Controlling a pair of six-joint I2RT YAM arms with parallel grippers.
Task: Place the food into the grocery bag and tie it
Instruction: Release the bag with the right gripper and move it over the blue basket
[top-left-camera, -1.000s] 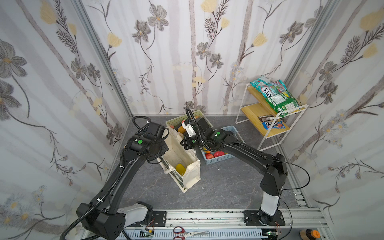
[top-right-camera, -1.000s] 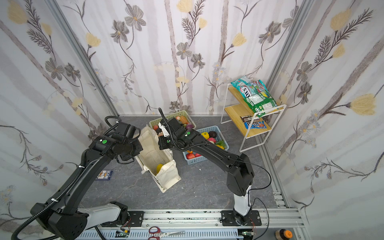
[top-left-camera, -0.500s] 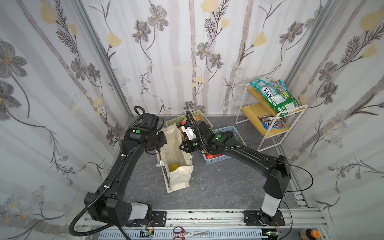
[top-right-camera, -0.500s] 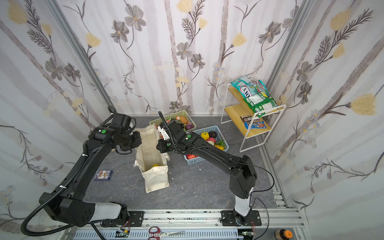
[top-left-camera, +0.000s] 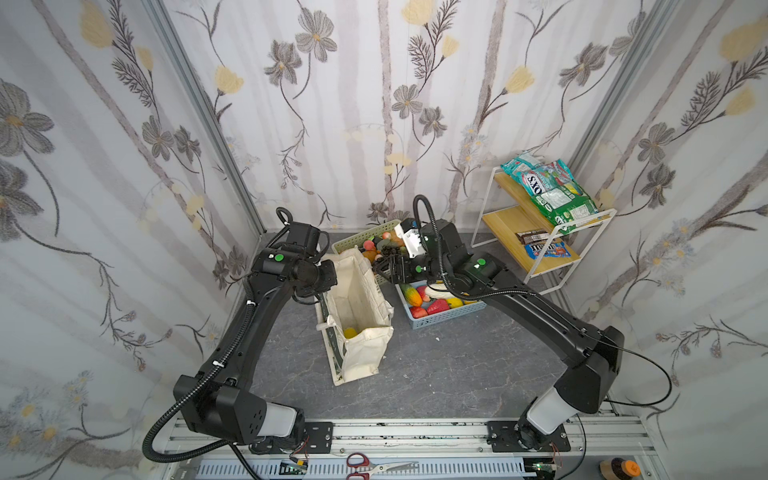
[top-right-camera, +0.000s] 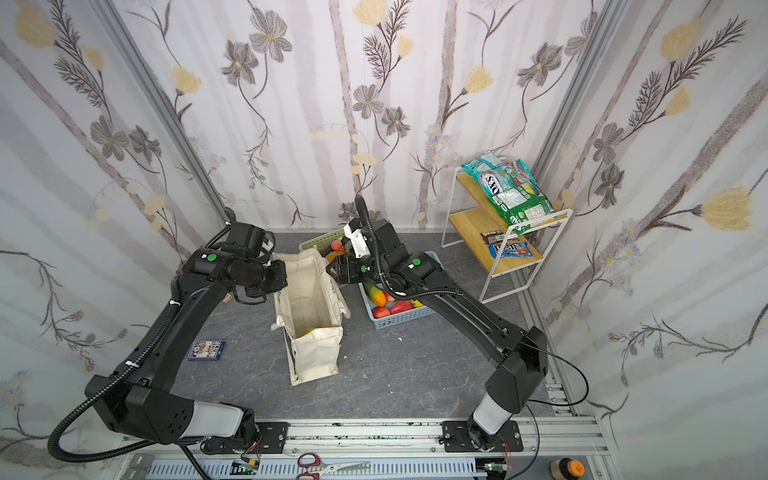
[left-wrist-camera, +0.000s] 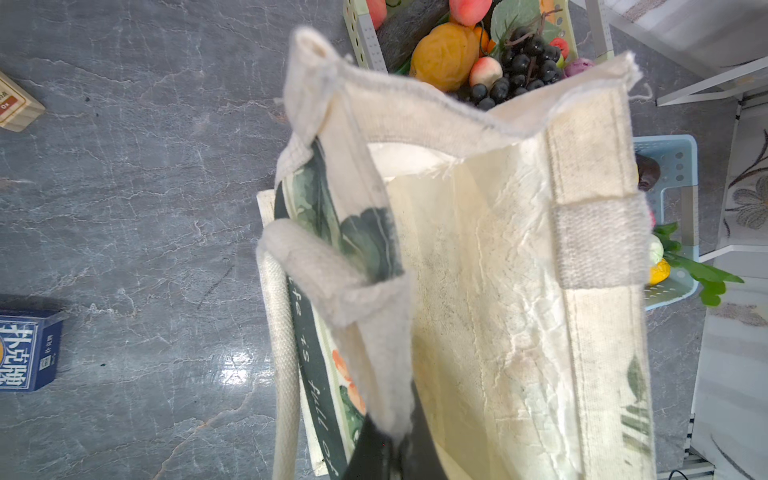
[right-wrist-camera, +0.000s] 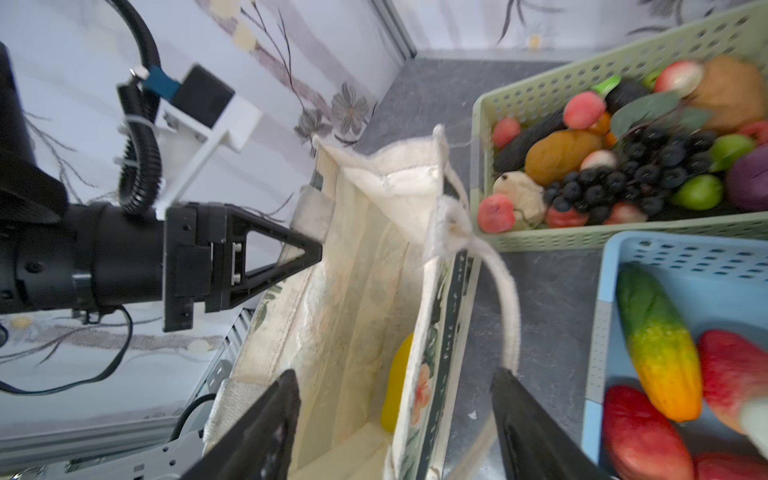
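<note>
Left fingers (right-wrist-camera: 311, 249) clamp the bag (top-left-camera: 365, 353) rim, right fingers (right-wrist-camera: 266, 432) hang open and empty; robot should hold that mouth wide while grabbing fruit (right-wrist-camera: 656, 345).

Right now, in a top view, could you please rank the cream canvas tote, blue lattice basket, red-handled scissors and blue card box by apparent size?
Largest: cream canvas tote.
Then: blue lattice basket, partly hidden.
Unranked: red-handled scissors and blue card box, similar; scissors cropped.
</note>
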